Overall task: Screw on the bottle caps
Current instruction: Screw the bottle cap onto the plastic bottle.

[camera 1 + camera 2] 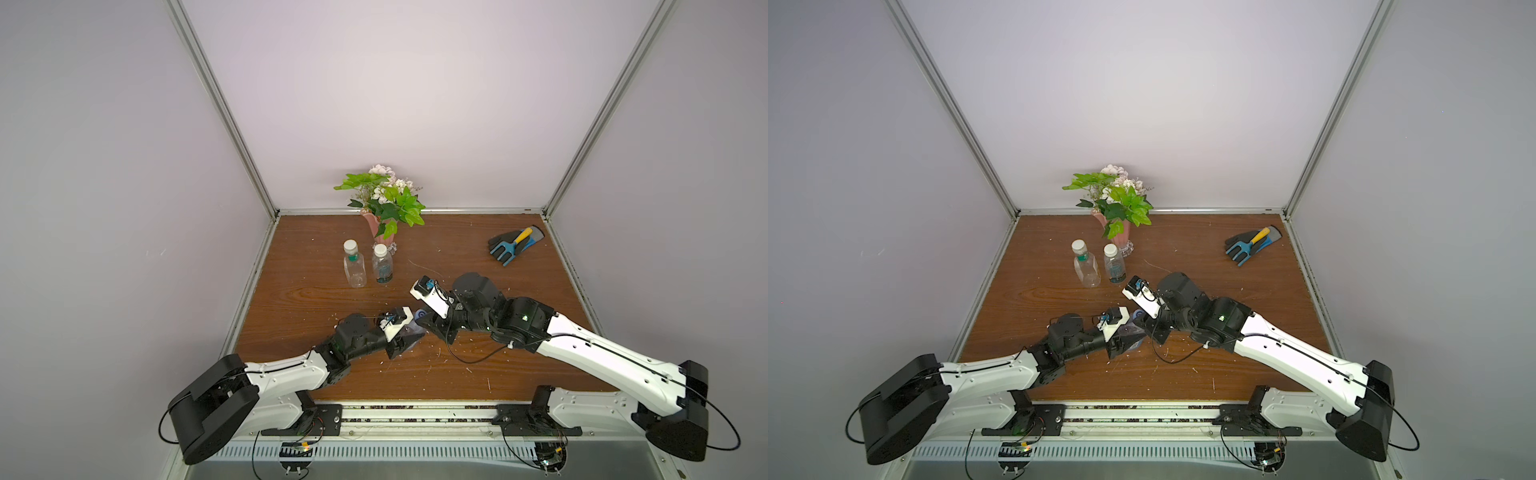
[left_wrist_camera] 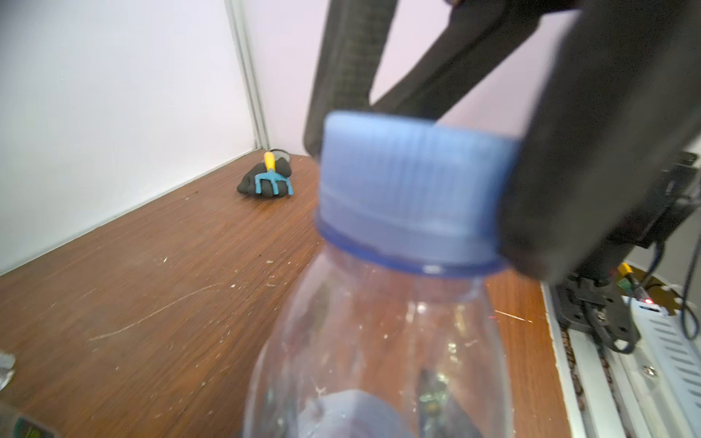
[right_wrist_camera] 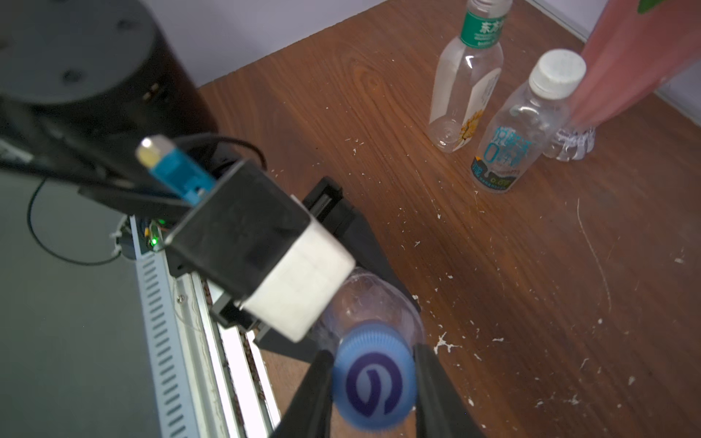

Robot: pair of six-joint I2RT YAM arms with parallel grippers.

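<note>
Right wrist view: cap pinched, bottle being braced

Right gripper (image 3: pixel 373 364) jaws are closed tight on the blue cap (image 3: pixel 373 386), which sits on the bottle (image 2: pixel 379 341). Left gripper (image 1: pixel 405 338) jaws are closing around the bottle body. It stands at 5 o'clock from two capped bottles (image 1: pixel 355 270). I would turn slowly, press down lightly and hold the cap level

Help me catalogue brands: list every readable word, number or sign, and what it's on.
"0": large figure on the round bottle; the characters beside it are too blurred.
Swirl sign, no letters: on top of the blue cap.
White Chinese characters on the green neck band of the squarish bottle: too blurred to read.
Other small print on both bottles: unreadable.
</note>
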